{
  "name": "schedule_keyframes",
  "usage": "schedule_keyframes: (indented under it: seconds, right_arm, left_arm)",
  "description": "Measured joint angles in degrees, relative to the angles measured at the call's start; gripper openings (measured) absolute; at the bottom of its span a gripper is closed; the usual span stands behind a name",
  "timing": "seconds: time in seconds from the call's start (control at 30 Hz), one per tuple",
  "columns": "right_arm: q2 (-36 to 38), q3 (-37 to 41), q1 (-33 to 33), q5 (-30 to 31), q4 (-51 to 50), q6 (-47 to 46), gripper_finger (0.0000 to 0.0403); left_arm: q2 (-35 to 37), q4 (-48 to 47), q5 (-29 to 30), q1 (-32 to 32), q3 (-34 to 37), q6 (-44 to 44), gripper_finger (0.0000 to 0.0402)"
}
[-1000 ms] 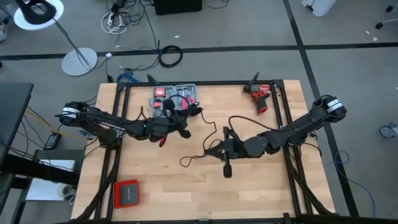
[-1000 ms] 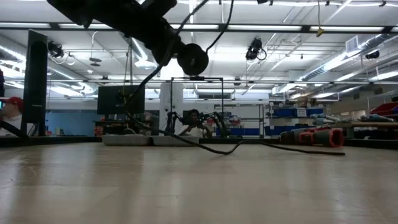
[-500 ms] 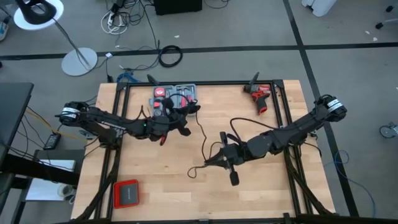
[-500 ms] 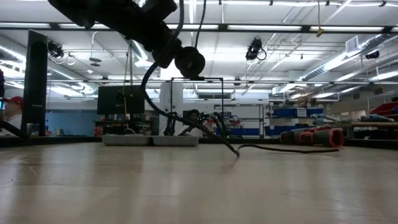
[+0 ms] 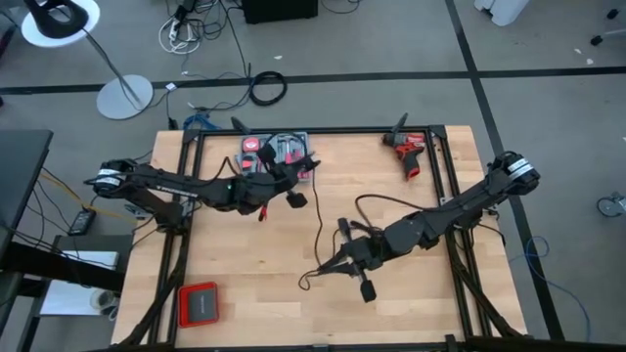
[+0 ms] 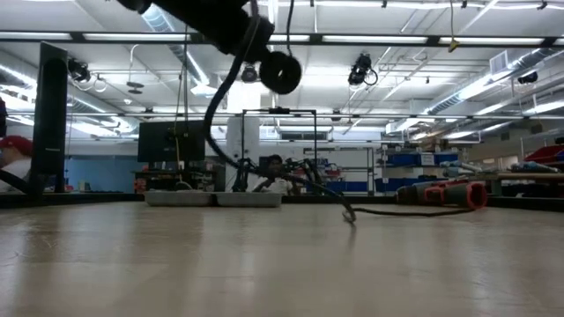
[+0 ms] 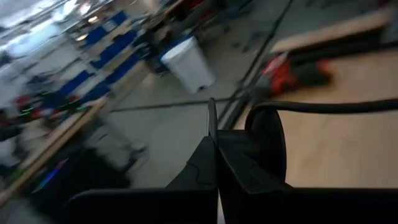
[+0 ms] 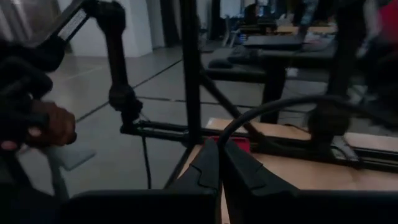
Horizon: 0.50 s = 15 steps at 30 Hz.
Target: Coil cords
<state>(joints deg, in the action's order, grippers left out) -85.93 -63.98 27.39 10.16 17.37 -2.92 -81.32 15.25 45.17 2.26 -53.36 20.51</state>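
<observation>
1. Count: two arms, one black cord (image 5: 320,220), one grey tool case (image 5: 277,154), one red drill (image 5: 408,152), one small red box (image 5: 199,304).
2. The cord lies mid-table, running from the left gripper (image 5: 290,188) down past the right gripper (image 5: 331,265), with a loose tail ending near the table's middle front. Its plug block cannot be picked out for certain.
3. Left gripper: above the table just in front of the tool case, fingers (image 7: 214,158) pressed fully together. In the left wrist view the cord (image 7: 323,107) loops across right above the fingertips; whether it is pinched or only lying against them, cannot tell.
4. Right gripper: high over the table centre, right of the cord's lower stretch. Its fingers (image 8: 219,165) are closed tight, and the cord (image 8: 273,106) arcs up from their tips, so it appears gripped there.
5. Low view: the cord (image 6: 397,210) trails along the tabletop; an arm crosses the top edge, mostly cut off.
6. Left wrist view is heavily blurred; the background is still readable.
7. The tool case is partly covered by the left arm.
</observation>
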Motion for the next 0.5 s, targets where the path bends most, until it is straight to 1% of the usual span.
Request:
schedule_keyframes:
  seconds: [0.1,0.2,0.3,0.4,0.47,0.5]
  right_arm:
    - [-2.06,-3.58,-0.08,0.12,-5.36,0.09,0.0002]
    - [-3.21,-7.40,0.42,0.76,-10.40,0.17,0.0002]
    - [-3.09,-8.72,1.56,2.43,-11.55,0.67,0.0002]
    - [-2.84,-8.72,3.03,5.21,-13.09,1.77,0.0002]
    - [-2.84,-8.74,3.65,6.68,-15.78,1.21,0.0002]
    - [-2.88,-8.75,4.18,8.35,-17.38,0.74,0.0002]
  left_arm:
    - [-0.90,0.84,-3.92,0.02,-2.77,-0.61,0.0000]
    - [-3.38,0.62,-8.00,-0.11,-6.10,1.21,0.0000]
    - [-6.91,0.52,-12.05,-0.42,-10.12,3.12,0.0000]
    - [-10.35,0.80,-13.03,-1.13,-13.88,3.50,0.0000]
    - [-11.47,1.70,-13.43,-1.58,-14.95,3.43,0.0000]
    - [-11.70,3.51,-14.36,-1.75,-14.99,3.35,0.0000]
